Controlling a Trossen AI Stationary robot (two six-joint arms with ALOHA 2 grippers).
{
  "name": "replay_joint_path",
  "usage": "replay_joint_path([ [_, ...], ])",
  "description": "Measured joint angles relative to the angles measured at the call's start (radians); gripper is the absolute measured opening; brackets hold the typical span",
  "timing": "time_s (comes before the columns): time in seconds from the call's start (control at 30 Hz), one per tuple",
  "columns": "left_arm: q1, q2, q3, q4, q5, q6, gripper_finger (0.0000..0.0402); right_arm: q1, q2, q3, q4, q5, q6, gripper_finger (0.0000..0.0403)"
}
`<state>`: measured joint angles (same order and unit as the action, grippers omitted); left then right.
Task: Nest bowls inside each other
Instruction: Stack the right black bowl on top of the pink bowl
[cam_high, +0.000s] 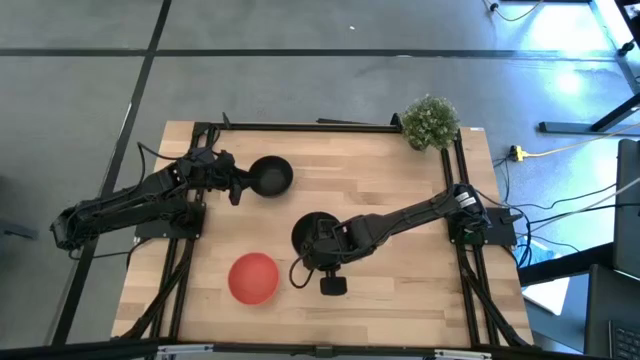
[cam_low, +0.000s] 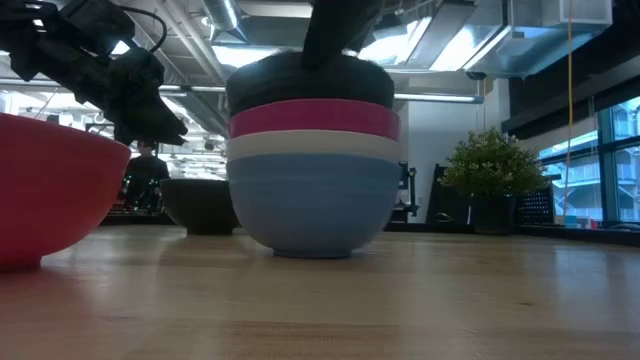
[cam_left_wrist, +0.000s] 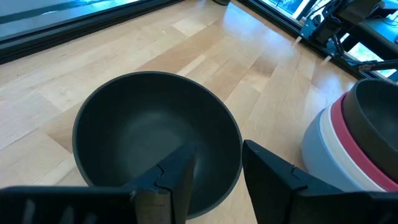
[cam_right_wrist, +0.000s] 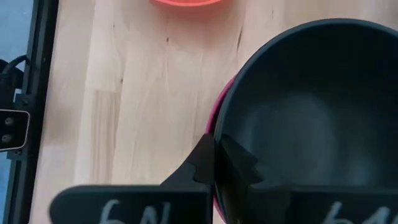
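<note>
A stack of bowls (cam_low: 312, 170) stands mid-table: blue at the bottom, then white, then magenta-pink, with a black bowl (cam_high: 314, 234) on top. My right gripper (cam_right_wrist: 219, 158) is shut on that top bowl. A second black bowl (cam_high: 270, 177) rests on its base toward the far left. My left gripper (cam_left_wrist: 214, 163) hovers open over it, one finger above its hollow and one outside the rim, and the low view shows it above the bowl. A red bowl (cam_high: 253, 277) sits on its base near the front edge. My right gripper pinches the top black bowl's rim (cam_right_wrist: 229, 127), one finger inside the hollow and one outside the wall. The fingers come from above, pointing down. The bowl stands upright in the pink bowl (cam_low: 312, 120) of the stack.
A small green potted plant (cam_high: 431, 121) stands at the table's far right corner. Bare wood (cam_high: 410, 280) lies to the right of the stack and along the near edge. The red bowl (cam_low: 45, 190) stands close in front and to the left of the stack.
</note>
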<state>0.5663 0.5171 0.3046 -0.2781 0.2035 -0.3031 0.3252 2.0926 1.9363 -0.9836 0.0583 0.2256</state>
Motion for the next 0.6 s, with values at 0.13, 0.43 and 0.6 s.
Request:
replay_joint_path([
  [0.13,0.000,0.000,0.000,0.000,0.000,0.000,0.0131,0.000,0.002,-0.054,0.040,-0.009,0.000,0.0009],
  [0.43,0.000,0.000,0.000,0.000,0.000,0.000,0.0131,-0.004,0.001,-0.069,0.086,-0.013,-0.003,0.0027],
  [0.6,0.000,0.000,0.000,0.000,0.000,0.000,0.0131,-0.005,0.002,-0.070,0.107,-0.027,0.002,0.0079],
])
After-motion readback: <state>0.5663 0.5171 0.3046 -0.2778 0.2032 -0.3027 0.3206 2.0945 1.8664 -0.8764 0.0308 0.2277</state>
